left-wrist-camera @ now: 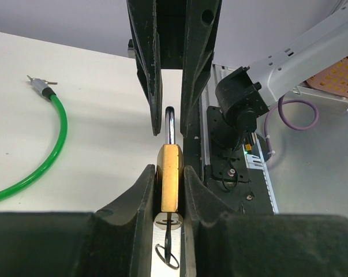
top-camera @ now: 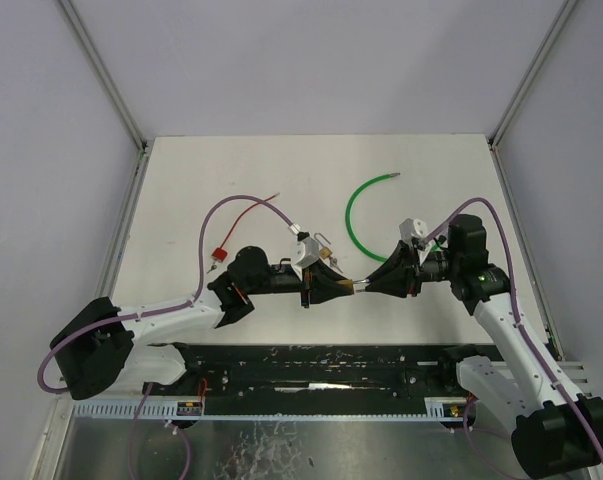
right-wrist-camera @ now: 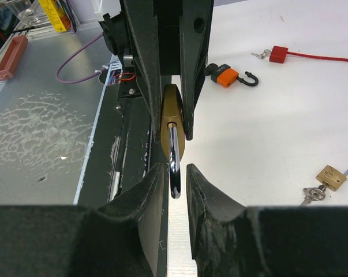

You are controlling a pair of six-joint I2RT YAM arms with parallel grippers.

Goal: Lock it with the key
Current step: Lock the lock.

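Note:
A brass padlock (left-wrist-camera: 170,176) hangs in the air between my two grippers, seen edge-on. My left gripper (left-wrist-camera: 169,170) is shut on its body. The key (left-wrist-camera: 169,242) sticks out of the lock's bottom end, toward the left wrist camera, with its ring dangling. The steel shackle (right-wrist-camera: 174,156) points at my right gripper (right-wrist-camera: 175,167), whose fingers stand either side of it with a thin gap still showing. From above, both grippers meet tip to tip at the padlock (top-camera: 353,287) over the table's near middle.
A green cable (top-camera: 349,206) curves at the back centre. A red cable lock (right-wrist-camera: 279,54), an orange padlock (right-wrist-camera: 227,75) and a small brass padlock with keys (right-wrist-camera: 329,176) lie on the white table. A black rail (top-camera: 311,370) runs along the near edge.

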